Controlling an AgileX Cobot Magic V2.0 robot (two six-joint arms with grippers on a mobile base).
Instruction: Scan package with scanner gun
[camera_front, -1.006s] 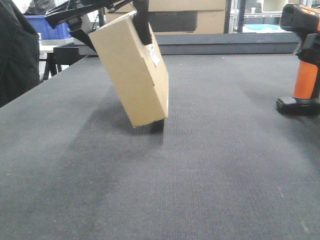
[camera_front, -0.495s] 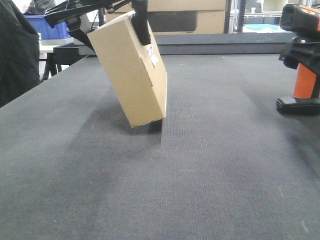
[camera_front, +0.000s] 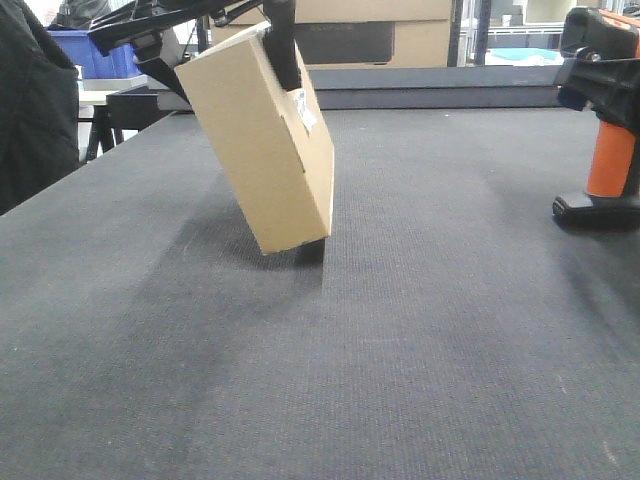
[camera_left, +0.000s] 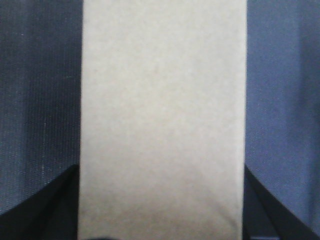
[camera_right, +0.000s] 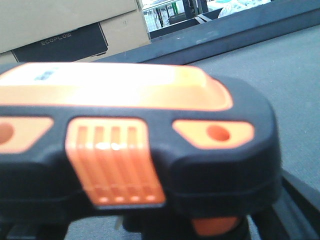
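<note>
Package (camera_front: 265, 150) tilted; clamped in left claw (camera_front: 228, 58)

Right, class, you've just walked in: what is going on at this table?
The left pincer grips the package by its top end, tilted, lower corner close to the table. The scanner gun stands upright on its base, the right pincer at its head; whether it grips is unclear.

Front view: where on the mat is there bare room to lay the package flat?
The whole near stretch of the grey mat is bare, and so is the wide strip between the tilted package and the scanner gun. It is crowded only around those two.
</note>
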